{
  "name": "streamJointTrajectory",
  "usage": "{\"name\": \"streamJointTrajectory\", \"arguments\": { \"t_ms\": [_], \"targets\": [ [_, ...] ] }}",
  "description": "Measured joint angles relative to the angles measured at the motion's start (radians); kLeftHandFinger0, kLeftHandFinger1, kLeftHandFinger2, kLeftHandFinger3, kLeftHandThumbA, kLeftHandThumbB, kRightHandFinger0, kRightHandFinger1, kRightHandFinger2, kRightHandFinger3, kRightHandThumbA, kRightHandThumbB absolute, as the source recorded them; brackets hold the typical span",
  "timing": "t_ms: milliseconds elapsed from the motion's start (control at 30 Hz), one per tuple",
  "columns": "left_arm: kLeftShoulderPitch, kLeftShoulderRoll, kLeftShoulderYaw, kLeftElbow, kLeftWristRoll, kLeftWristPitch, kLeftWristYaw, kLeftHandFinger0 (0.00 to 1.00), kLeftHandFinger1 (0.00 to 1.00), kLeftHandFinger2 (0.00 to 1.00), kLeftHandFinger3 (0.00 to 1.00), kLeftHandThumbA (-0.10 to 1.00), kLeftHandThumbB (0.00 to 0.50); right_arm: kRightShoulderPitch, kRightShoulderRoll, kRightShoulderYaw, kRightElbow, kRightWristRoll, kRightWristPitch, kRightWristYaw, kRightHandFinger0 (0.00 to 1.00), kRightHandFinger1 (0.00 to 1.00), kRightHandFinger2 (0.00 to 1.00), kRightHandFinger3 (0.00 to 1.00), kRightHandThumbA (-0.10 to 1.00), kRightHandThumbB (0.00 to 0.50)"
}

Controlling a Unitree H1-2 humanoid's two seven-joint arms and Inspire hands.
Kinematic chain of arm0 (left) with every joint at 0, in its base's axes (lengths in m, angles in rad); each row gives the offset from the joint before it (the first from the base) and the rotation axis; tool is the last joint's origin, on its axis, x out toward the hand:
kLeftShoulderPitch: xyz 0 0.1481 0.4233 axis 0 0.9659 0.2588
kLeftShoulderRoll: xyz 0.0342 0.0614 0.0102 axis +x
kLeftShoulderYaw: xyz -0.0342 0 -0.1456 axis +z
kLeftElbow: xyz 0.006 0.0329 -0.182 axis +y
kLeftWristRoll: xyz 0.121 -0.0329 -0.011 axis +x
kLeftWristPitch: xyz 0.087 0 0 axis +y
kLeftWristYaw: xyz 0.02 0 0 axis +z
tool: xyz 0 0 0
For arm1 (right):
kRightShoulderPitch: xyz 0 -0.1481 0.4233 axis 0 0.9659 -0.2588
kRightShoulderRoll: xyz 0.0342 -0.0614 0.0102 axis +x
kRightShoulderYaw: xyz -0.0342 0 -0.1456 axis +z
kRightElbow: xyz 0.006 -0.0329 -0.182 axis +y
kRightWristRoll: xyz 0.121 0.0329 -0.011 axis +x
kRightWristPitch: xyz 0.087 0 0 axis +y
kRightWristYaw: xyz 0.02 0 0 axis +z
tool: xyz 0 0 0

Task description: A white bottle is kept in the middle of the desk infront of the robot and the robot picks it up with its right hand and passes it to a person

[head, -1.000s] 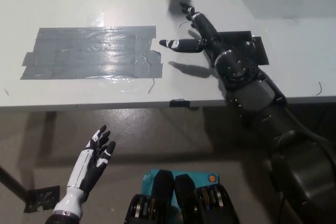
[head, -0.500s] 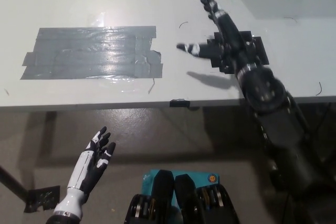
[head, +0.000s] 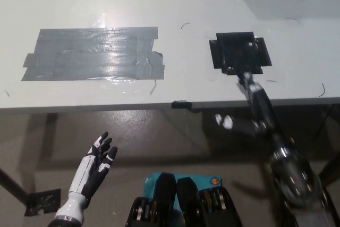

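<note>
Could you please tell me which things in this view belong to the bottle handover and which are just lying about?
Belonging to the job:
- right robot hand, open, at the desk's near edge
- desk
- no white bottle is in view

Just there:
- grey tape patch
- black tape patch
- left robot hand, open, resting below the desk

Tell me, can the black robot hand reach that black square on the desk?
Probably yes: the open right robot hand hovers at the desk edge just before the black square, nothing between them.

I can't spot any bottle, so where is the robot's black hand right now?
In the head view, the black right hand is at the right, at the desk's near edge, just below the black tape patch, open and holding nothing.
</note>
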Motion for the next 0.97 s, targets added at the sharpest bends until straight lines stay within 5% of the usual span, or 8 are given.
{"name": "streamJointTrajectory", "arguments": {
  "t_ms": [200,267,367,733,967],
  "targets": [
    [-0.003,0.0,0.002,0.001,-0.001,-0.008,0.0,1.0,1.0,1.0,1.0,0.82,0.082,0.135,-0.007,-0.037,-0.174,0.07,-0.008,0.015,1.0,1.0,1.0,1.0,1.0,0.144],
    [-0.003,0.0,0.002,0.001,-0.001,-0.011,0.0,1.0,1.0,1.0,1.0,0.82,0.084,0.138,-0.009,-0.047,-0.161,0.086,-0.02,0.02,1.0,1.0,1.0,1.0,1.0,0.188],
    [-0.006,0.0,0.001,0.001,0.0,-0.017,0.0,1.0,1.0,1.0,1.0,0.82,0.085,0.127,-0.013,-0.061,-0.039,0.101,-0.05,0.023,1.0,1.0,1.0,1.0,1.0,0.158],
    [-0.015,0.0,0.002,0.002,-0.001,-0.025,0.0,1.0,1.0,1.0,1.0,0.84,0.063,0.08,-0.046,-0.046,0.193,0.075,-0.069,0.025,1.0,1.0,1.0,1.0,1.0,0.222],
    [-0.017,0.0,0.002,0.001,0.0,-0.029,0.0,1.0,1.0,1.0,1.0,0.84,0.075,0.078,-0.05,-0.028,0.206,0.055,-0.07,0.035,1.0,1.0,1.0,1.0,1.0,0.204]
  ]
}}
